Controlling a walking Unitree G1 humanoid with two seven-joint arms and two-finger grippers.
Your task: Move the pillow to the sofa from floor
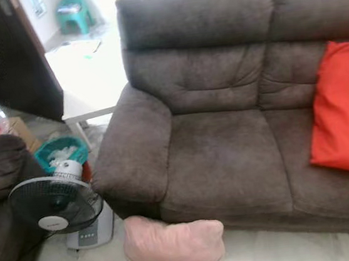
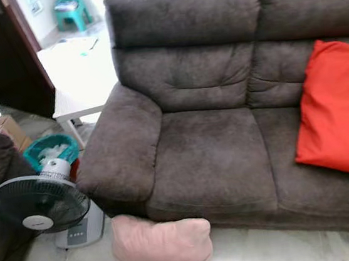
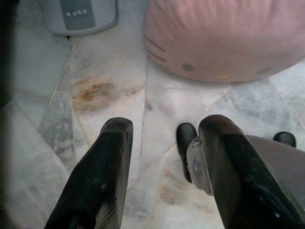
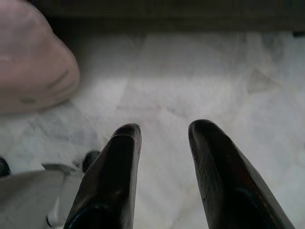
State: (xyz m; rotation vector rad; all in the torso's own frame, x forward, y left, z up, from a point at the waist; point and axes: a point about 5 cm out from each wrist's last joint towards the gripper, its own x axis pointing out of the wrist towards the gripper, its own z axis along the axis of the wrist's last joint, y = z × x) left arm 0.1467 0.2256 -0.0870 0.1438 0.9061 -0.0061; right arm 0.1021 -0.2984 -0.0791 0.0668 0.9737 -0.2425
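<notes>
A pink pillow lies on the floor against the sofa, partly cut off, near a bin of white scraps, both grippers spread, empty.

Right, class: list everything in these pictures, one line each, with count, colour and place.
Sofa: one, dark brown, centre.
Pink pillow: one, on the floor against the sofa's front.
Red cushion: one, on the sofa's right seat.
Fan: one, black and grey, floor left of the sofa.
Bin: one, teal, behind the fan.
Table: one, white, beside the sofa arm.
Stool: one, teal, far back.
Left gripper: open, above the floor.
Right gripper: open, above the floor.
</notes>
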